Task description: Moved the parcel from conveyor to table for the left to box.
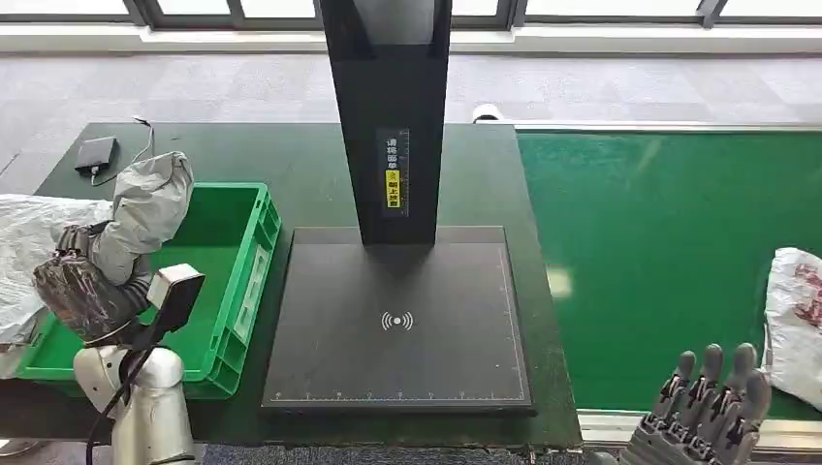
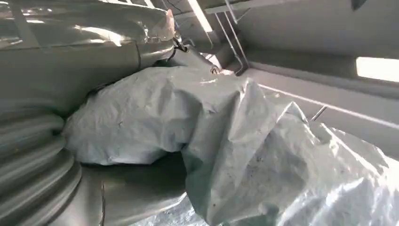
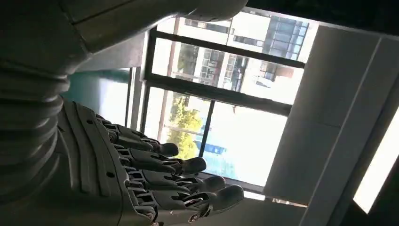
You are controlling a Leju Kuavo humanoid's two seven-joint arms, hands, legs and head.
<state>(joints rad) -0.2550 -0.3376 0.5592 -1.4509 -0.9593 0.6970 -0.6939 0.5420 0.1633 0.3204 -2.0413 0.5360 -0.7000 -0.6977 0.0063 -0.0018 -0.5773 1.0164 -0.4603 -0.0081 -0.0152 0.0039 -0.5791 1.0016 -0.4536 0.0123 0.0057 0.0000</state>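
Note:
My left hand (image 1: 82, 281) grips a crumpled grey plastic parcel (image 1: 150, 208) and holds it over the left side of the green box (image 1: 254, 262). In the left wrist view the grey parcel (image 2: 226, 136) lies pressed against my left hand (image 2: 33, 160), hiding the fingers. A white parcel with red marks (image 1: 797, 320) lies on the green conveyor (image 1: 669, 252) at the far right edge. My right hand (image 1: 708, 402) is raised near the conveyor's front edge, just left of that parcel, apart from it. The right hand (image 3: 141, 179) has its fingers stretched out and holds nothing.
A black scanner plate (image 1: 397, 325) with a tall black column (image 1: 388, 116) stands in the middle of the dark table. A pale bag (image 1: 29, 242) lies left of the green box. A small black device (image 1: 97, 153) with a cable sits at the table's back left.

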